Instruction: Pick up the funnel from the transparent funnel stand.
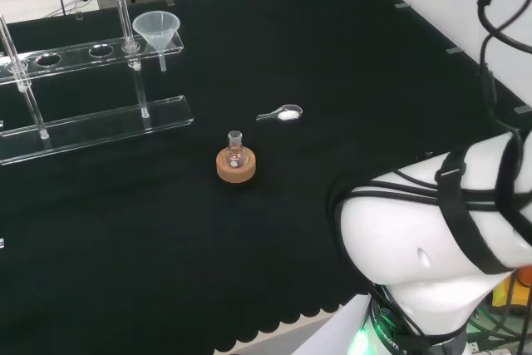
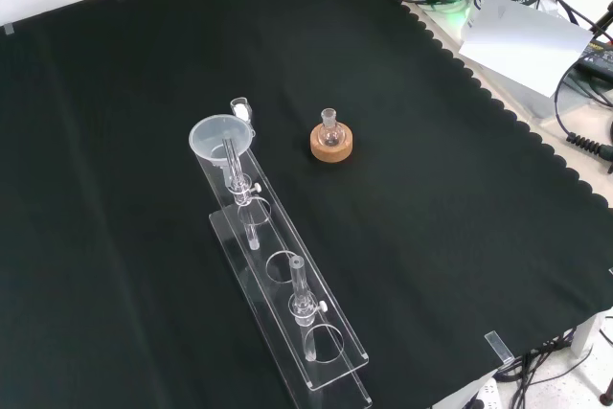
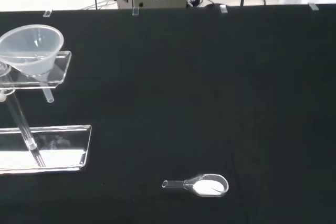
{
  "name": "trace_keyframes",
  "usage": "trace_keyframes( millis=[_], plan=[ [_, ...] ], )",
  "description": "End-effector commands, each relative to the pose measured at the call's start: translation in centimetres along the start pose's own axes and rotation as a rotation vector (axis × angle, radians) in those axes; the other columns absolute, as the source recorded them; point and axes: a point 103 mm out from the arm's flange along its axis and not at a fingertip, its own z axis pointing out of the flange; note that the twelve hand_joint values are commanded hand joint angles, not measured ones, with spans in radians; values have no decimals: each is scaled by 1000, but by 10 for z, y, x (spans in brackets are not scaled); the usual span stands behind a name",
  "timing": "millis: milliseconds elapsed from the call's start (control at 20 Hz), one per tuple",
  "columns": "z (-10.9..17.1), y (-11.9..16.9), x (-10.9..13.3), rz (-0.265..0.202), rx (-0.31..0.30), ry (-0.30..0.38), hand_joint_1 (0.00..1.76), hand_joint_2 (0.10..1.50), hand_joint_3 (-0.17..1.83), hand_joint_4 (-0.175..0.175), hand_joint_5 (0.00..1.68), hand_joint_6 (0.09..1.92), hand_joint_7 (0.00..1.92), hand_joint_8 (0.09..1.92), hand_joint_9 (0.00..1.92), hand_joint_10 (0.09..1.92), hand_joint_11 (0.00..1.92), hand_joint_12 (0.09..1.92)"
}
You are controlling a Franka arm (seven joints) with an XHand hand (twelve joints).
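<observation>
Head view: we see funnel point(image 1: 157, 29) seated in end hole of transparent funnel stand point(image 1: 91, 126) near far left corner of cloth point(image 1: 249, 230); small flask point(image 1: 235, 149) on cork ring point(image 1: 236, 165) mid-cloth, scoop point(image 1: 281, 114) with white powder just beyond it; white arm link point(image 1: 424, 239) at near right edge

Front view: we see funnel point(image 2: 221, 138) at stand's point(image 2: 287, 304) far end, spout down through hole; flask on cork ring point(image 2: 331, 144) to its right, apart

Wrist view: we see funnel point(image 3: 30, 49) in stand's upper shelf point(image 3: 47, 72), scoop point(image 3: 202, 185) lying on cloth well apart

Hand: we cannot tell its state

Glossy white rounded arm link point(image 1: 416, 247); black cables and straps
</observation>
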Motion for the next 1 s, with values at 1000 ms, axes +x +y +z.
trace_keyframes(
  millis=[1000],
  plan=[
    [107, 180, 88, -184, 162, -37, 116, 1191, 247, -38, 234, 87, 4, 547, 153, 673, 62, 1388]
  ],
)
